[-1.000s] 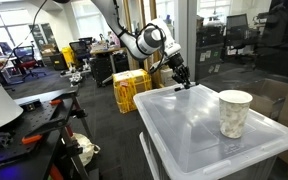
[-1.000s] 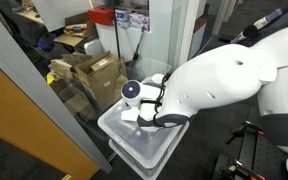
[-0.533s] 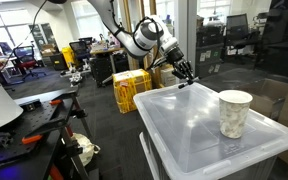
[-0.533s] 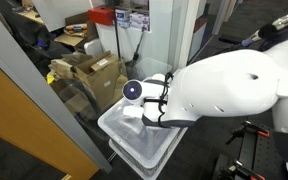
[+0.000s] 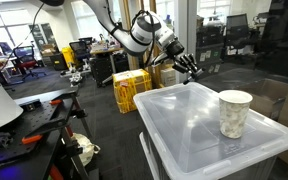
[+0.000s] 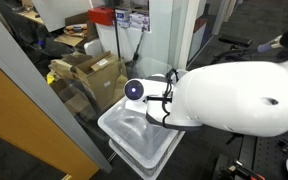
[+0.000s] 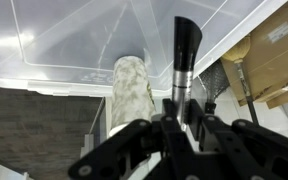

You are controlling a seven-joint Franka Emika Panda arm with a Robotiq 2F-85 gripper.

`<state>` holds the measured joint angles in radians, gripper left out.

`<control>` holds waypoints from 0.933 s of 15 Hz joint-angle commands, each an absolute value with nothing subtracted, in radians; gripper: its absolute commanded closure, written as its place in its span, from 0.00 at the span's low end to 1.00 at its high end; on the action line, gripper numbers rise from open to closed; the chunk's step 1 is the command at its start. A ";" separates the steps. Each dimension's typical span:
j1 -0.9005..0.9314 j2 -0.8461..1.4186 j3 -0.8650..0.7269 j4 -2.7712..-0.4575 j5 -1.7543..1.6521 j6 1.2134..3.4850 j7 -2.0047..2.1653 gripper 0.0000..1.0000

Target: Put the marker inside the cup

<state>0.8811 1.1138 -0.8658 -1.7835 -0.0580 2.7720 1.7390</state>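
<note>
My gripper (image 7: 181,118) is shut on the marker (image 7: 184,50), a silver stick with a black cap that juts out past the fingers in the wrist view. The off-white mottled paper cup (image 7: 129,88) stands upright on the clear plastic bin lid (image 7: 74,40), just left of the marker in that view. In an exterior view the gripper (image 5: 189,72) hovers above the lid's far edge, up and left of the cup (image 5: 234,112), well apart from it. The marker is too small to make out there.
The cup stands on a large translucent storage bin (image 5: 184,135), which also shows in an exterior view (image 6: 134,140) half hidden by the white arm body (image 6: 234,100). A yellow crate (image 5: 130,88) and cardboard boxes (image 6: 89,75) sit on the floor nearby.
The gripper with the marker has risen and shifted right along the bin's far edge, toward the cup's side. The cup has not moved.
</note>
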 commanded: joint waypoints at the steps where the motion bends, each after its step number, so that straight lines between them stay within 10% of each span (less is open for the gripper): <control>1: 0.944 1.124 -0.940 -1.825 -0.082 2.733 1.821 0.95; 14: 1.032 1.144 -1.082 -1.886 -0.109 2.559 1.963 0.95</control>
<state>0.9936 1.1511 -1.0455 -1.8505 -0.0715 2.6065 1.8970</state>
